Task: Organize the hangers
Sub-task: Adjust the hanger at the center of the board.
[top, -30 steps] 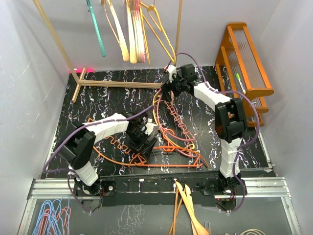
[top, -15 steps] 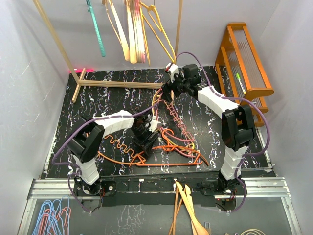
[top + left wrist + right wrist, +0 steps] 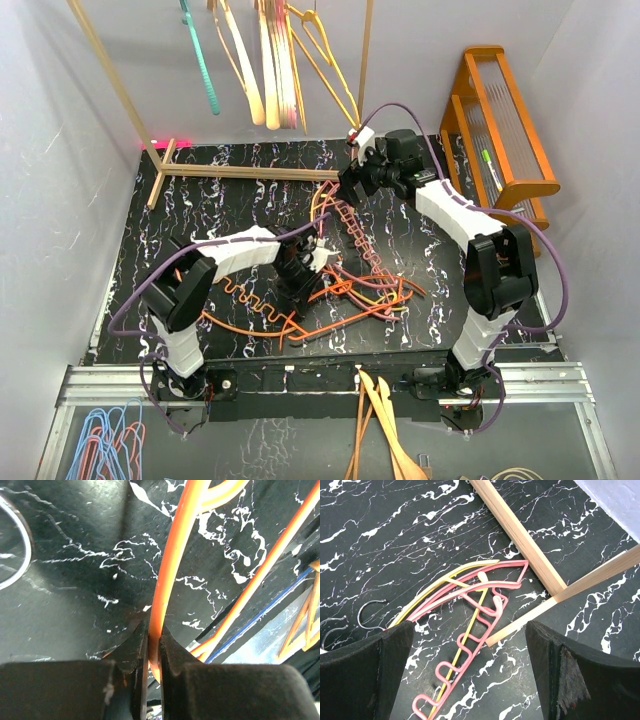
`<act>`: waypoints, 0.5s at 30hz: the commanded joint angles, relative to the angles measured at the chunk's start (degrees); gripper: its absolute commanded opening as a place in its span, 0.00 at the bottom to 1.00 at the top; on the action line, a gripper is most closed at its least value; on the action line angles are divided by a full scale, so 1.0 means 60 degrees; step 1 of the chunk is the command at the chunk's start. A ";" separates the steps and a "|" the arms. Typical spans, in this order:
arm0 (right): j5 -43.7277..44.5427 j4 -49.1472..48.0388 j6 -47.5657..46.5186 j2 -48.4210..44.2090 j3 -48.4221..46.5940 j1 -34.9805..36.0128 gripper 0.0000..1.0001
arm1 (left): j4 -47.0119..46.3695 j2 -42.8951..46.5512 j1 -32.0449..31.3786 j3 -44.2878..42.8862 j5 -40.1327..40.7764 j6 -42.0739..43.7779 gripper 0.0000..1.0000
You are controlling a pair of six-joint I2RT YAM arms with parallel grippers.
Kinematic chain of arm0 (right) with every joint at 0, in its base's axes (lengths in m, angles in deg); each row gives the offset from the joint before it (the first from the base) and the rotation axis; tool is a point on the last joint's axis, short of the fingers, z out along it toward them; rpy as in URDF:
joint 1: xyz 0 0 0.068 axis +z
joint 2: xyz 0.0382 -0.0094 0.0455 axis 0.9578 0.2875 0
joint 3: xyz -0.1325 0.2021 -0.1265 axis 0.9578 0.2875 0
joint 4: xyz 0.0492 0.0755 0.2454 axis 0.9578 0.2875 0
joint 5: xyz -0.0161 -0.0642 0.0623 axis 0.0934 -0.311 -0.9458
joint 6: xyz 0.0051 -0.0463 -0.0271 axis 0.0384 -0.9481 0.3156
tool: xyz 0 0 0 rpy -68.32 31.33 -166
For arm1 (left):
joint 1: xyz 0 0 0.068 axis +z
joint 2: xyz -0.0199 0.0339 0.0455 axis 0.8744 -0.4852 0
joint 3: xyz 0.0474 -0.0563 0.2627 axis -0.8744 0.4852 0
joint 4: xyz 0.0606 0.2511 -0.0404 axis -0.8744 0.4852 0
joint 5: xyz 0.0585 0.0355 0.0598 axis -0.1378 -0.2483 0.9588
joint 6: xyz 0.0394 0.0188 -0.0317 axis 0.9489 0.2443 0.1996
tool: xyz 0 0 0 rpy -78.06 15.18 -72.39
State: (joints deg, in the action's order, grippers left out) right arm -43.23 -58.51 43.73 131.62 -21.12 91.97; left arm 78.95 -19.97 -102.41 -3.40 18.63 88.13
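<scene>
On the left, the left arm [image 3: 232,250] reaches in over the black marbled worktop [image 3: 200,205]. Its wrist view shows the left jaws clamped tight on the thin bar of an orange hanger [image 3: 167,580], low against the surface. That bar belongs to the tangle of hangers [image 3: 355,285] spread across the middle of the worktop, with orange, pink and yellow wires crossing one another. The lift is probably best begun slowly and straight up, watching whether neighbours come along. If a hook catches, a small sideways slide should free it better than a harder pull. The bar is narrow, so the hanger may swing or twist in the grip, and carrying it level toward the hung hangers [image 3: 270,70] at the back seems wise. Further right, the right arm [image 3: 450,215] hovers near the far edge with the right jaws wide apart and holding nothing. They sit above a pink wavy hanger [image 3: 470,645] and a yellow hanger [image 3: 447,582] lying against the wooden rack foot [image 3: 520,535], where they could pin that end of the pile. At far right stands an orange shelf [image 3: 500,130]. No brand, label or writing can be read anywhere.
</scene>
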 commanded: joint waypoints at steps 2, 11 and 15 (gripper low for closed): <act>-0.0074 -0.0325 -0.0201 -0.0856 0.0390 -0.0066 0.98 | 0.0842 0.1037 0.0079 -0.0720 0.0506 -0.0572 0.00; 0.0155 -0.0142 -0.0227 -0.1072 0.0607 -0.0161 0.98 | 0.2210 0.2332 -0.0765 -0.0918 0.0920 -0.1496 0.00; 0.0415 0.0498 -0.0269 -0.0987 0.0200 -0.0183 0.99 | 0.2820 0.2680 -0.1377 -0.1123 0.0728 -0.1912 0.00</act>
State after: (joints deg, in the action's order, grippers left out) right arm -42.59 -57.07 43.21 128.60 -17.20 91.31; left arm 90.55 -8.21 -106.89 -6.77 24.62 80.39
